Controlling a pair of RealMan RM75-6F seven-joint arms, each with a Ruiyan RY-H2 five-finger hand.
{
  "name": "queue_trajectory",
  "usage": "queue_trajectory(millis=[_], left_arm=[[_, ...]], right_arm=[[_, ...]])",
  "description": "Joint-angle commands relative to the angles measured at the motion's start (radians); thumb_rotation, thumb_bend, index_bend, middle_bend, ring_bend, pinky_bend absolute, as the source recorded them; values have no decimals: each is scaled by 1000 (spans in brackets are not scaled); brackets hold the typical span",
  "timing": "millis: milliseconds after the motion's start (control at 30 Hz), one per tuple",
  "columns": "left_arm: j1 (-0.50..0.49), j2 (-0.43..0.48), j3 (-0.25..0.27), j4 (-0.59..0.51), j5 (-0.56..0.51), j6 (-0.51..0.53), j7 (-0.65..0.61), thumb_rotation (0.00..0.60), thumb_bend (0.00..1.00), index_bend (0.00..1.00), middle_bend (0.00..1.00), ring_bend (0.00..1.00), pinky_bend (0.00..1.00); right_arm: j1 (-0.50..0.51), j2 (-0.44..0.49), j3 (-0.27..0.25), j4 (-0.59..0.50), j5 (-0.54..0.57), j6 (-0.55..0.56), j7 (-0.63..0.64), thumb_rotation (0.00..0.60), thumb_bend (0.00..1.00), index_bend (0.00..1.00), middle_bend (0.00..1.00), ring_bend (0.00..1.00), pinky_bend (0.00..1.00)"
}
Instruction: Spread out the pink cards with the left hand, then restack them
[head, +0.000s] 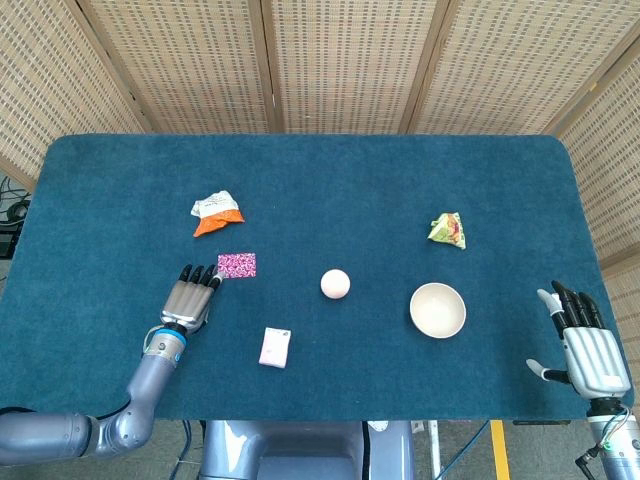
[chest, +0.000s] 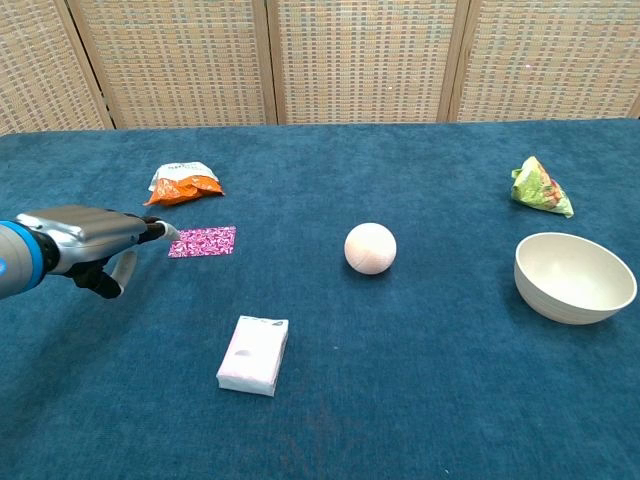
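The pink patterned cards (head: 237, 265) (chest: 203, 241) lie in one flat stack on the blue table, left of centre. My left hand (head: 192, 296) (chest: 88, 234) is flat, its fingers stretched toward the stack. The fingertips (head: 214, 276) reach the stack's near left corner. Whether they touch it I cannot tell. It holds nothing. My right hand (head: 584, 343) rests open near the table's front right edge, far from the cards, and shows only in the head view.
An orange and white snack bag (head: 216, 213) lies just behind the cards. A white tissue pack (head: 274, 347) sits in front of them, a pale ball (head: 335, 284) to their right. Further right are a cream bowl (head: 437, 310) and a green packet (head: 448, 230).
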Motion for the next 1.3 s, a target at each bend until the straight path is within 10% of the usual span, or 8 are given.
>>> queue_trajectory(millis=[33, 1300], left_arm=[[-28, -39, -7, 35, -22, 17, 19, 600, 890, 26, 0, 0, 0], [-93, -184, 35, 225, -90, 39, 62, 600, 893, 26, 0, 0, 0]], right_arm=[[0, 3, 0, 2, 0, -1, 12, 600, 131, 89, 0, 0, 0], [2, 16, -7, 12, -10, -6, 70, 600, 131, 89, 0, 0, 0]])
